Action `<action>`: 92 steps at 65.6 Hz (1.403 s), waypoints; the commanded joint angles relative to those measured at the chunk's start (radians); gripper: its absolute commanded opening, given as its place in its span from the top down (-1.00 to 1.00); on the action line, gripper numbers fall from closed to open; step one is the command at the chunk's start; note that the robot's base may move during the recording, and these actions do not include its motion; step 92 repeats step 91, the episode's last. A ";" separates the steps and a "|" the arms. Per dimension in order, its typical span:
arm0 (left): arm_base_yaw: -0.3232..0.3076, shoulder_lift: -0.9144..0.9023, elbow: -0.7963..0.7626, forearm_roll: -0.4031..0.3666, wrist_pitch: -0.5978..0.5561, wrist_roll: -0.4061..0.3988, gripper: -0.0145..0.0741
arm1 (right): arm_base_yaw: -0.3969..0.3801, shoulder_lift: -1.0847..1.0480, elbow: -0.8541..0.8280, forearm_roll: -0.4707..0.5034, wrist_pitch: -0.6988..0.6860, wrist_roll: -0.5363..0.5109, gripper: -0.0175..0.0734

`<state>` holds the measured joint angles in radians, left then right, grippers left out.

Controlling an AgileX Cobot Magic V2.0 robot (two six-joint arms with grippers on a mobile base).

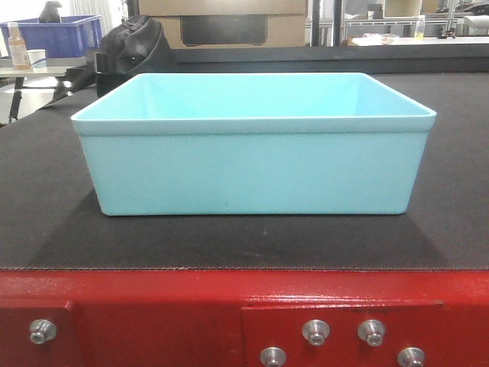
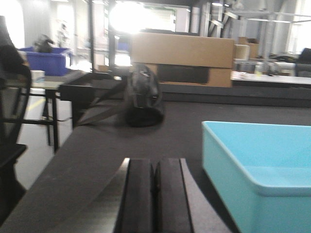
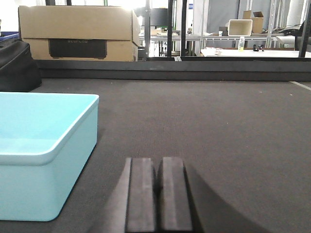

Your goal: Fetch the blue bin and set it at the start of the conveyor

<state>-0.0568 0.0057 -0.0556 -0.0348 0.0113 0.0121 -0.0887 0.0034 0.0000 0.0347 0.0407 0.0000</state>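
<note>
One blue bin (image 1: 252,164), on conveyor start (image 1: 229,294)

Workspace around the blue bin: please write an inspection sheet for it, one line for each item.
Surface: dark textured belt with red bolted frame at the near edge.
Job's things: blue bin stands upright on the belt, nothing seen inside.
Clutter: black bag on the belt behind the bin.
Hands: left hand and right hand both shut, holding nothing, one at each side of the bin.
Cables: nothing seen.
Surroundings: cardboard box, dark blue crate, tables.
</note>
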 commanded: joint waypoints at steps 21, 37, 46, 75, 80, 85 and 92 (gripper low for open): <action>0.071 -0.006 0.056 -0.004 -0.053 0.034 0.92 | -0.006 -0.003 0.000 0.003 -0.019 0.000 0.98; 0.082 -0.006 0.056 0.004 -0.051 -0.012 0.92 | -0.006 -0.003 0.000 0.003 -0.019 0.000 0.98; 0.082 -0.006 0.056 0.004 -0.051 -0.012 0.92 | -0.006 -0.003 0.000 0.003 -0.019 0.000 0.98; 0.082 -0.006 0.056 0.004 -0.052 -0.012 0.92 | -0.006 -0.003 0.000 0.003 -0.019 0.000 0.98; 0.082 -0.006 0.056 0.004 -0.052 -0.012 0.92 | -0.006 -0.003 0.000 0.003 -0.019 0.000 0.98; 0.082 -0.006 0.056 0.004 -0.052 -0.012 0.92 | -0.006 -0.003 0.000 0.003 -0.019 0.000 0.98; 0.082 -0.006 0.056 0.004 -0.052 -0.012 0.92 | -0.006 -0.003 0.000 0.003 -0.019 0.000 0.98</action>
